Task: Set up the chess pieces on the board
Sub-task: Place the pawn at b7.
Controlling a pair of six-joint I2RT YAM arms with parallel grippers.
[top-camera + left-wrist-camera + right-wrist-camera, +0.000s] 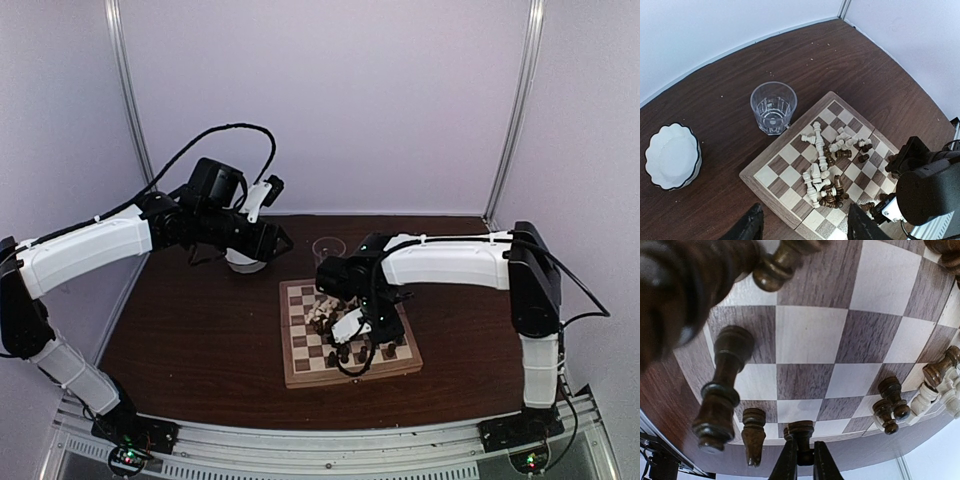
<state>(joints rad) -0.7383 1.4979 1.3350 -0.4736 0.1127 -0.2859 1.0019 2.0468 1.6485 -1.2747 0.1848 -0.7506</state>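
Observation:
The board (300,376) lies at the table's middle. A heap of fallen cream and dark chess pieces (825,170) covers its centre and also shows in the top view (325,315). My right gripper (347,347) is low over the board's near right part. In the right wrist view it (801,467) is shut on a dark piece (801,432) at the board's edge row. Other dark pieces (722,390) stand beside it. My left gripper (805,230) is open and empty, high above the table left of the board.
A clear glass (772,107) stands on the dark table just beyond the board's far edge. A white scalloped bowl (670,157) sits further left, under the left arm in the top view (245,262). White walls close off the table's back and sides.

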